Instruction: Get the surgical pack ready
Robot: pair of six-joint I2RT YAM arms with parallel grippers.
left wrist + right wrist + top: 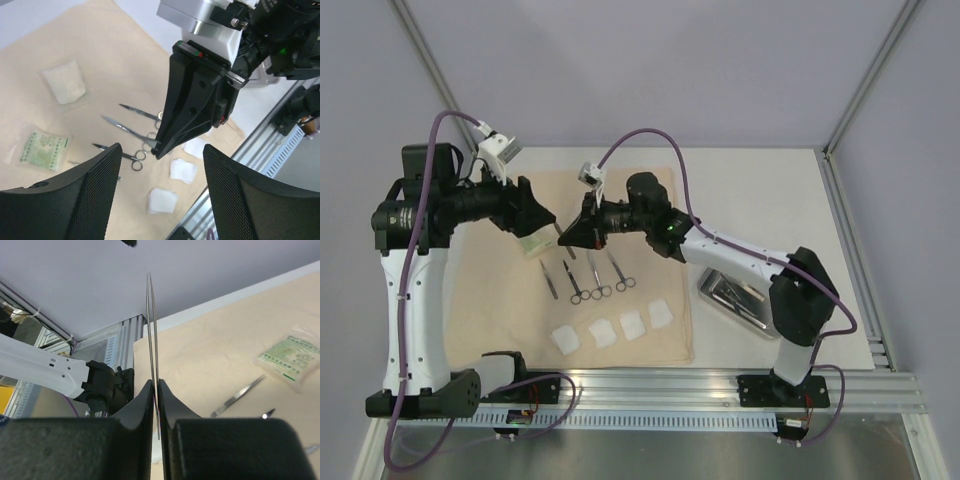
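The white table [760, 200] fills the middle of the top view. A beige cloth [520, 310] lies flat on its left and centre, and most of the pack's pieces rest on it.

A steel tray [702, 287] sits on bare table right of the cloth, under the right arm. It holds metal pieces too small to make out.

Three scissors [595, 278] lie side by side at the centre of the cloth, ringed handles toward the bottom of the frame. A straight tool [548, 280] lies just left of them.

Four gauze squares [603, 333] form a row below the scissors, near the cloth's lower edge, each apart from the next.

A green packet [533, 243] lies on the cloth above the straight tool, just below the left gripper [542, 220]. In the left wrist view that gripper's fingers stand well apart with nothing between them.

The right gripper [156, 390] hangs over the cloth centre, facing the left one. Its fingers are pressed together on thin tweezers [151, 330], whose two blades stick out toward the top of the right wrist view, clear of the cloth.
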